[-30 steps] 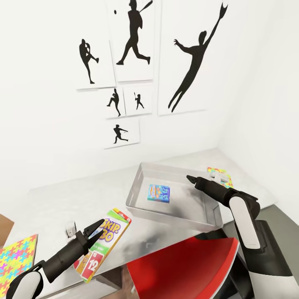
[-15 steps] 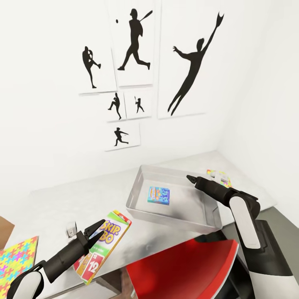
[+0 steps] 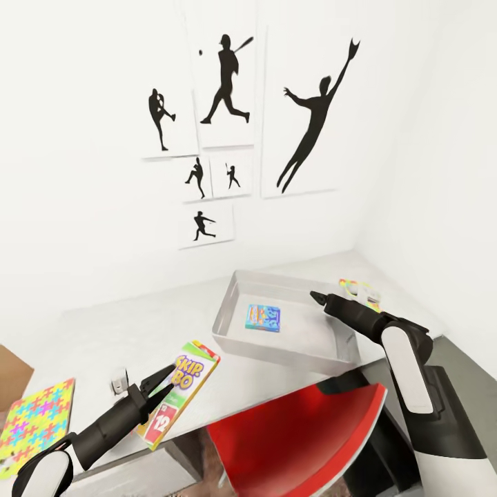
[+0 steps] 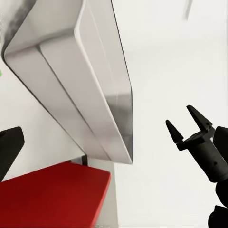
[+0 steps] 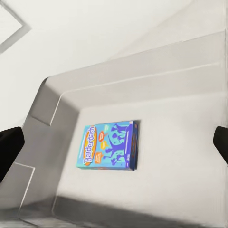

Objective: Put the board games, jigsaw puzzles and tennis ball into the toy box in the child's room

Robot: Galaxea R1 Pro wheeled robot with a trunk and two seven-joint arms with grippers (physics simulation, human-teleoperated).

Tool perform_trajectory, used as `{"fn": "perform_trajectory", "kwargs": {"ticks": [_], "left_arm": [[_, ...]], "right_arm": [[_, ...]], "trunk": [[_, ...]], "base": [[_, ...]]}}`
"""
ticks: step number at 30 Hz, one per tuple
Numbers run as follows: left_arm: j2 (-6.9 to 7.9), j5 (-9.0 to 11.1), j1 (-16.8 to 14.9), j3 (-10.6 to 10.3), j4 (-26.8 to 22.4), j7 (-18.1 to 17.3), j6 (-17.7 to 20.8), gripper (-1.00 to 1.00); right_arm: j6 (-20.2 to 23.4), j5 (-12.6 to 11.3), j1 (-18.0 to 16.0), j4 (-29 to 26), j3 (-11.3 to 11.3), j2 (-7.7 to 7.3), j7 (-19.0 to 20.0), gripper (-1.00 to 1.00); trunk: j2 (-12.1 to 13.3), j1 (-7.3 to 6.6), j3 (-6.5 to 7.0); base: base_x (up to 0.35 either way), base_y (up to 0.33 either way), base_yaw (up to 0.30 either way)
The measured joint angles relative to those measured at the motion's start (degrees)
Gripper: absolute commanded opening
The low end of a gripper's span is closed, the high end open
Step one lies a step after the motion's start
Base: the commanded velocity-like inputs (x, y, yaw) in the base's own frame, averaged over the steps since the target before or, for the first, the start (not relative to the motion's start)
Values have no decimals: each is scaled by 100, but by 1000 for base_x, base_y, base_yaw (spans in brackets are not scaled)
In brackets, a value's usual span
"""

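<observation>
The light grey toy box point(image 3: 231, 312) stands on the pale table point(image 3: 90, 338), and a blue board game point(image 3: 264, 318) lies flat inside it. My left gripper point(image 3: 166, 383) is open and empty by the green-yellow-red Skip-Bo board game point(image 3: 183, 393), which lies near the table's front edge, left of the toy box. Over the box's right side hovers my right gripper point(image 3: 314, 298), open and empty. The right wrist view looks down on the blue game point(image 5: 110, 145) on the box floor point(image 5: 180, 142). In the left wrist view the box's outer wall point(image 4: 90, 104) and the right gripper point(image 4: 188, 127) with parted fingers appear.
One colourful jigsaw puzzle point(image 3: 38, 417) lies at the table's left end, another point(image 3: 360, 290) beyond the box at the right. A red chair point(image 3: 297, 442) stands under the table's front edge. A small white object point(image 3: 119, 381) sits by my left gripper. Baseball silhouette posters point(image 3: 228, 117) hang on the wall.
The whole picture has shifted, so the camera moved; table and box now sit a little higher and farther left. Both arms keep their pose, the Skip-Bo box still on the table.
</observation>
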Motion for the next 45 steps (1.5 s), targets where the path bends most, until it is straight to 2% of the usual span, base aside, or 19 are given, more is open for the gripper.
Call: {"fn": "perform_trajectory", "kwargs": {"ticks": [35,45], "left_arm": [[3,6,-2,-11,-58,-38,9,100],[-5,-16,-11,-7,-2,-5,0,100]], "right_arm": [[0,0,-3,0,-10,-28,-3,100],[1,-1,10,0,-20,-273,-8,100]], "trunk": [[1,0,323],[1,-3,416]], "base": [[-300,0,0],[-76,0,0]]}}
